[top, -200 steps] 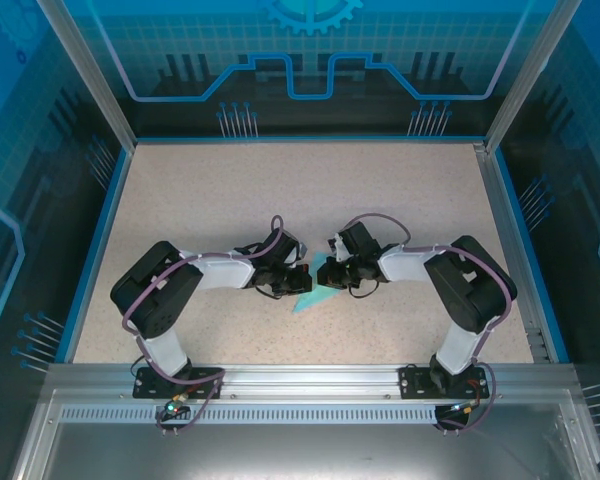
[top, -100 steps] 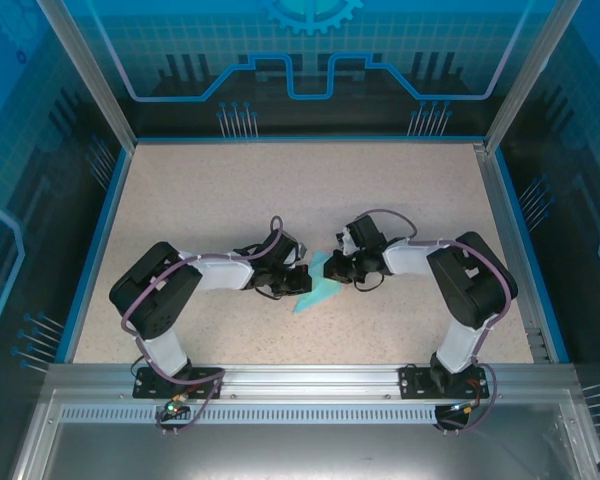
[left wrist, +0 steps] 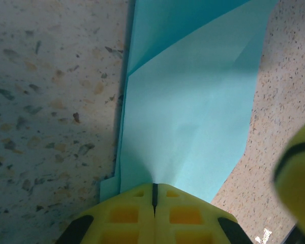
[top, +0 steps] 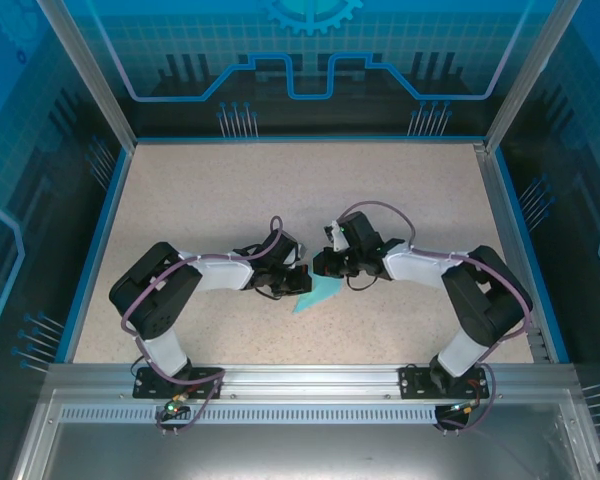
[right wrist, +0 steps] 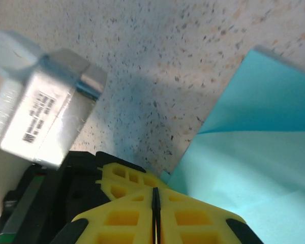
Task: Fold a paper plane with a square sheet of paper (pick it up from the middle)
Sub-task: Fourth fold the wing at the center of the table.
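The square sheet of paper (top: 318, 294), light cyan, lies folded in layers into a narrow pointed shape at the middle of the table. In the left wrist view the paper (left wrist: 193, 101) rises in a pucker into the tips of my left gripper (left wrist: 154, 185), which is shut on it. My left gripper (top: 302, 279) sits at the paper's left edge. My right gripper (top: 318, 266) is shut just beside it, its tips (right wrist: 155, 190) raised above the paper. Whether it pinches any paper is hidden.
The two grippers nearly touch: a yellow finger of the left one (right wrist: 123, 175) sits beside the right tips, under a silver camera box (right wrist: 40, 112). The speckled table (top: 230, 200) has a blue rim and metal posts round it.
My right gripper has risen higher above the table. The left gripper and the paper have stayed put.
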{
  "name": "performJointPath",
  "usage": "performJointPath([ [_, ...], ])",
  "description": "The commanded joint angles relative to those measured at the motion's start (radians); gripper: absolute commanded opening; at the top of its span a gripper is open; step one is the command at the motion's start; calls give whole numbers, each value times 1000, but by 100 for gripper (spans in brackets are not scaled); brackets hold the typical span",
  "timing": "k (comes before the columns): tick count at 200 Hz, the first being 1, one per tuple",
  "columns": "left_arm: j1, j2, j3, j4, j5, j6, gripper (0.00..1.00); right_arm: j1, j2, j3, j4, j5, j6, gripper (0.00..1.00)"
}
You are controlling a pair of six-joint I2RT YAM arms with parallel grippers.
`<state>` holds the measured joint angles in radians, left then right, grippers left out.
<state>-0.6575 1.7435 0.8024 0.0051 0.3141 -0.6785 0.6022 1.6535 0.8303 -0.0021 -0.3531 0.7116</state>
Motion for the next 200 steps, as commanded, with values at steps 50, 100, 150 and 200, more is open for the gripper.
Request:
performJointPath([
  [50,0,10,-39,-156,-47,21,0,-53,150,31,-26,-23,-42,9],
  [100,-2,1,-58,-170,-47,23,0,-180,212,43,-57,28,-75,9],
  [150,-2,-11,-91,-159,-50,20,0,-293,244,111,-51,68,-72,9],
  [200,-1,-8,-92,-151,-46,27,0,-309,155,147,-93,57,-131,11],
])
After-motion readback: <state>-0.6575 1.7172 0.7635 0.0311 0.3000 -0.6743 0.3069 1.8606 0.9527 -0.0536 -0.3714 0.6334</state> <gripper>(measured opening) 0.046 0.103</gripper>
